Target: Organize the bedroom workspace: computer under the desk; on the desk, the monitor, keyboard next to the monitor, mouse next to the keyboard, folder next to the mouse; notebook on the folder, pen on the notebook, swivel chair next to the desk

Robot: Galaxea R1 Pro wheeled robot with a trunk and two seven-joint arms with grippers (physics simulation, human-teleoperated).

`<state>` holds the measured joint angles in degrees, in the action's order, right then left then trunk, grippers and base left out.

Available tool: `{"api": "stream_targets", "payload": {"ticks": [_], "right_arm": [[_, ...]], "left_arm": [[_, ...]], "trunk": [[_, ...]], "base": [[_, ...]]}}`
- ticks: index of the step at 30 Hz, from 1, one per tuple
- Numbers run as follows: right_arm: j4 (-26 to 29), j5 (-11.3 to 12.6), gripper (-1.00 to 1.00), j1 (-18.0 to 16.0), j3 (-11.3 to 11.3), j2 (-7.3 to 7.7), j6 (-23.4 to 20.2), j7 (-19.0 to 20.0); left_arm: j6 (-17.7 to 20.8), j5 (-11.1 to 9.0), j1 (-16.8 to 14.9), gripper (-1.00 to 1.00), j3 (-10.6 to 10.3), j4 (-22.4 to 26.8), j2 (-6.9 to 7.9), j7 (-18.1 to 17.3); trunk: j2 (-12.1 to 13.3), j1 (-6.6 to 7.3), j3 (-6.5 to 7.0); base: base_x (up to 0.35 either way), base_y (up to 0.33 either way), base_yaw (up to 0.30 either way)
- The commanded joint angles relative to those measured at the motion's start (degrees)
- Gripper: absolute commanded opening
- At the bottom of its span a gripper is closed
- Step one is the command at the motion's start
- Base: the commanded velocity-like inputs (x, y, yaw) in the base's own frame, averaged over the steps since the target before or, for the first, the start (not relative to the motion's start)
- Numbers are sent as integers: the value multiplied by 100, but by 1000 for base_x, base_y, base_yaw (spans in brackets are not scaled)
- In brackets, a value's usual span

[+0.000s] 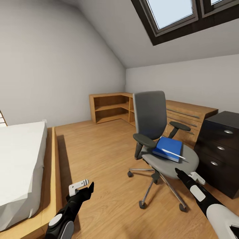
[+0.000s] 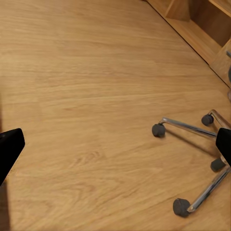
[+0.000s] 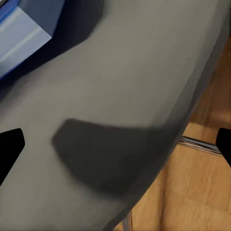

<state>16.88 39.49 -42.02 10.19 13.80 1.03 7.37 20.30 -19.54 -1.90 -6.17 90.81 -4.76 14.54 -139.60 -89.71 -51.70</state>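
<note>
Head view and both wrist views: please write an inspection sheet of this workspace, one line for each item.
Surface: grey seat of the swivel chair; wooden floor around it.
Job's things: blue folder lies on the seat, white pen on top of it.
Clutter: nothing seen.
Pincers: left pincer open, low over the floor; right pincer open at the seat's front edge, holding nothing.
Cables: nothing seen.
Surroundings: bed at left, wooden shelf, wooden drawer chest, black drawer cabinet, skylight.
</note>
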Motion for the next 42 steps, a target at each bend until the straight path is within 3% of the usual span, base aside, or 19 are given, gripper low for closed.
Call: {"api": "stream_targets", "payload": {"ticks": [1, 10, 29, 35, 42], "right_arm": [[-9, 59, 100, -6, 9, 0, 11, 36], [-9, 52, 100, -7, 10, 3, 11, 36], [-11, 50, 100, -7, 10, 4, 20, 52], [-26, 50, 100, -8, 10, 1, 20, 54], [-35, 50, 100, -8, 5, 0, 20, 54]], "left_arm": [[18, -60, -3, 100, -7, 8, 1, 49], [18, -63, -1, 100, -7, 7, 1, 49], [0, -59, -1, 100, -11, 7, 1, 49], [0, -59, 1, 100, -193, 4, 8, 56], [3, -59, -2, 100, -209, -3, 10, 53]], "trunk": [[-3, 1, -6], [-3, 1, -6], [-3, 1, -6], [-3, 1, -6], [-3, 1, -6]], "base": [[0, 0, 9], [57, 0, 2], [285, 12, 0], [290, 114, 0], [50, 28, 0]]}}
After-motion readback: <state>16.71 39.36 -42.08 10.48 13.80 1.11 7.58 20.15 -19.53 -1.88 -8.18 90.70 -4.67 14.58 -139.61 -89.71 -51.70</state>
